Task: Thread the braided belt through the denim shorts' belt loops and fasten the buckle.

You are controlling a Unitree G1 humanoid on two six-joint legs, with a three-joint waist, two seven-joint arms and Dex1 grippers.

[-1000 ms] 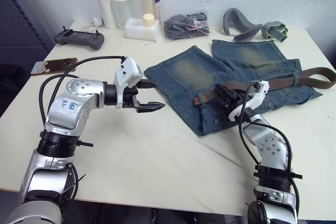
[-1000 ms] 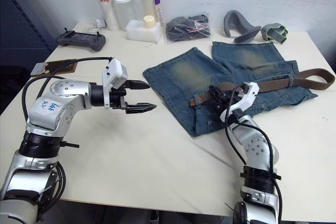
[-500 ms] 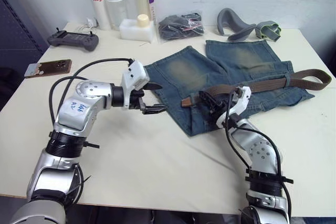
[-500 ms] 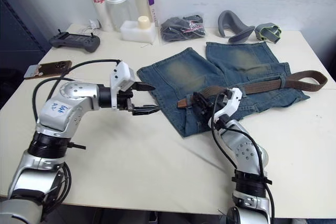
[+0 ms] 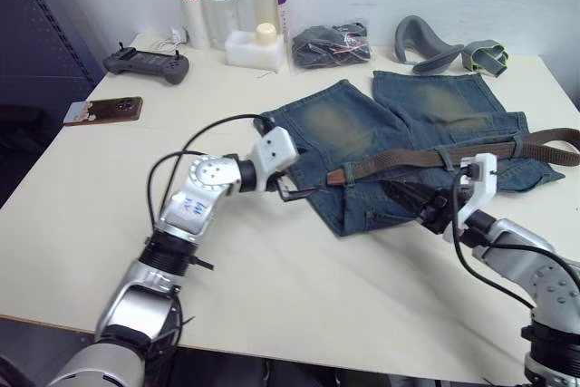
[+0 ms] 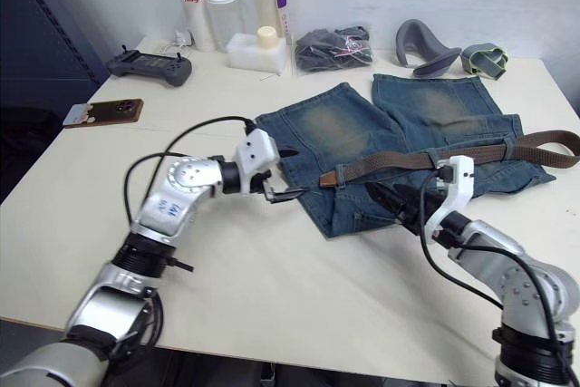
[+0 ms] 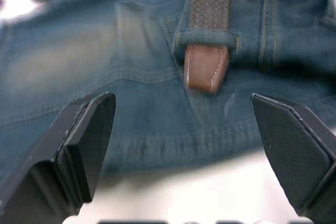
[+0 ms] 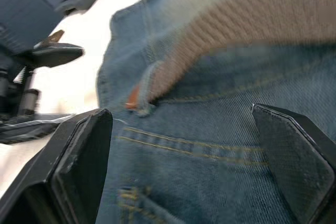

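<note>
The denim shorts (image 5: pixel 408 133) lie flat on the table, waistband toward me. The braided belt (image 5: pixel 399 162) runs along the waistband through belt loops (image 5: pixel 445 157). Its plain brown tip (image 7: pixel 206 67) pokes out of a loop (image 7: pixel 206 39) at the left end. The far end trails off to the right, and the buckle is hidden. My left gripper (image 6: pixel 290 174) is open at the shorts' left edge, facing the tip. My right gripper (image 6: pixel 391 203) is open just on the near side of the waistband, with nothing between its fingers (image 8: pixel 79 161).
Along the back edge stand three bottles (image 5: pixel 223 12), a white box (image 5: pixel 253 47), a clear bag with a dark bundle (image 5: pixel 331 43) and grey padded pieces (image 5: pixel 428 39). A controller (image 5: pixel 146 62) and a phone (image 5: pixel 103 111) lie at the left.
My right gripper has opened, let go of the belt and drawn back toward me. The left gripper has moved right to the shorts' edge by the belt tip. The camera has shifted.
</note>
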